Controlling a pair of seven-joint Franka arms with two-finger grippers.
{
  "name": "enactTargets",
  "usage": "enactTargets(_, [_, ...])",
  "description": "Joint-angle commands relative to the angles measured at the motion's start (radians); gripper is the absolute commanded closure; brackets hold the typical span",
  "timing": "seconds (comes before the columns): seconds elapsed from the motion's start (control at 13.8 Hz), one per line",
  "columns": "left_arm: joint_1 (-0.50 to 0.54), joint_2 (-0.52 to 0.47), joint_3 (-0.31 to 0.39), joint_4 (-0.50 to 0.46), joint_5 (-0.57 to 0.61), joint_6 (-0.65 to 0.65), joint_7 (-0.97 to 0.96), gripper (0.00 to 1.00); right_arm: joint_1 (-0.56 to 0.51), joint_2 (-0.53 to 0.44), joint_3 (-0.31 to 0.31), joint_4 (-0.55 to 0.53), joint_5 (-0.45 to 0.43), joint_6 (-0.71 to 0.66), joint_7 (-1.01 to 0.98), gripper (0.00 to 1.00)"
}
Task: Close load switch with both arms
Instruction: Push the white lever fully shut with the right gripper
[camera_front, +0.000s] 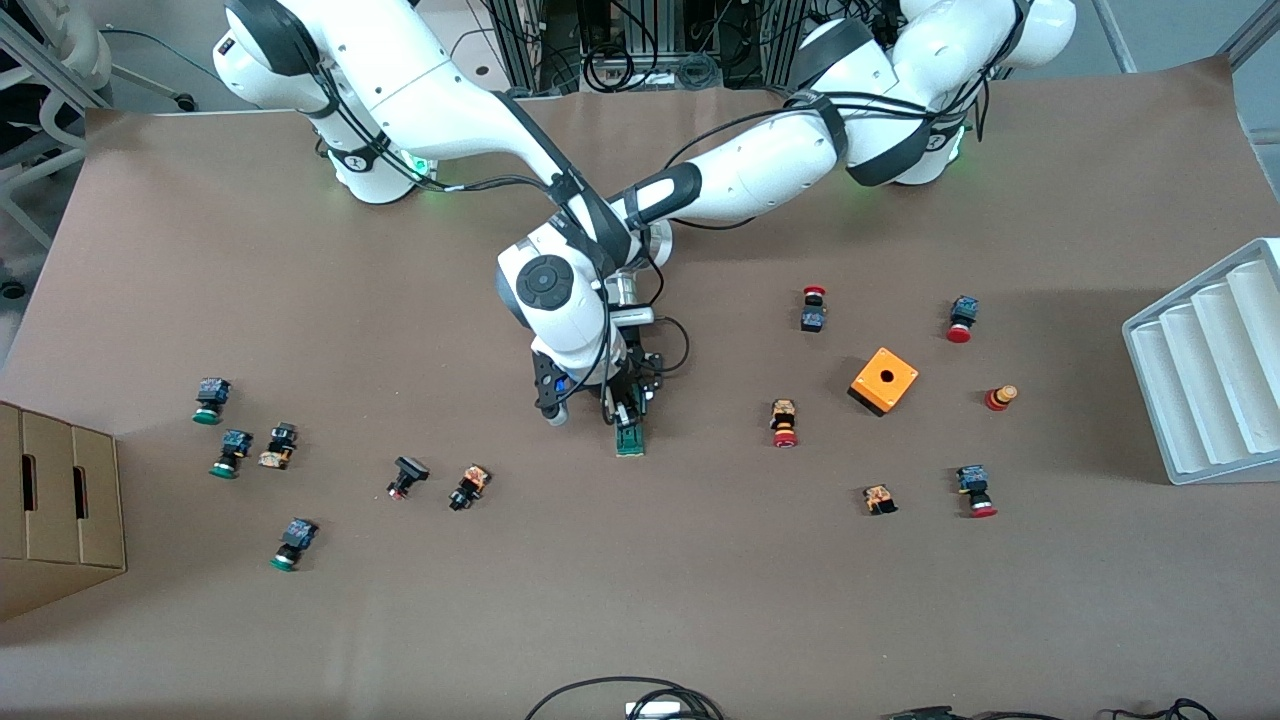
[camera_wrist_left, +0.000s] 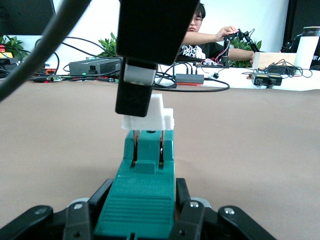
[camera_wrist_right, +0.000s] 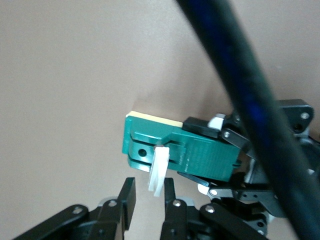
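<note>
The load switch (camera_front: 630, 440), a slim green bar, lies at the table's middle. My left gripper (camera_front: 638, 395) is shut on its end farther from the front camera. In the left wrist view the green body (camera_wrist_left: 142, 200) sits clamped between the left gripper's (camera_wrist_left: 145, 192) black fingers (camera_wrist_left: 182, 192). The switch's white lever (camera_wrist_left: 159, 116) stands up from it. My right gripper (camera_front: 618, 412) hangs just over the switch. In the right wrist view the right gripper (camera_wrist_right: 148, 186) is open by a narrow gap, with the white lever's (camera_wrist_right: 159, 172) tip against one finger (camera_wrist_right: 170, 197), not clamped.
Small red- and green-capped push buttons lie scattered toward both ends of the table. An orange box with a hole (camera_front: 883, 380) stands toward the left arm's end, and a white ridged tray (camera_front: 1210, 370) lies at that edge. A cardboard box (camera_front: 55, 500) stands at the right arm's end.
</note>
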Motion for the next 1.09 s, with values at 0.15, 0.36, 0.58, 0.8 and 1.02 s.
enactTargets(0.15, [-0.018,0.025,0.006,0.035,0.017,-0.007,0.013,0.44,-0.009,0.06,-0.007,0.069,0.029,0.03,-0.018,0.73])
enactTargets(0.36, [-0.018,0.024,0.006,0.035,0.017,-0.007,0.013,0.44,-0.01,0.072,-0.009,0.095,0.029,0.028,-0.018,0.8])
enactTargets(0.58, [-0.018,0.024,0.006,0.035,0.017,-0.007,0.013,0.44,-0.024,0.081,-0.009,0.112,0.029,0.025,-0.018,0.8])
enactTargets(0.8, [-0.018,0.024,0.006,0.035,0.017,-0.007,0.013,0.44,-0.026,0.098,-0.01,0.136,0.031,0.025,-0.01,0.8])
enactTargets(1.02, [-0.018,0.024,0.006,0.035,0.017,-0.007,0.013,0.44,-0.027,0.12,-0.021,0.159,0.032,0.025,-0.008,0.8])
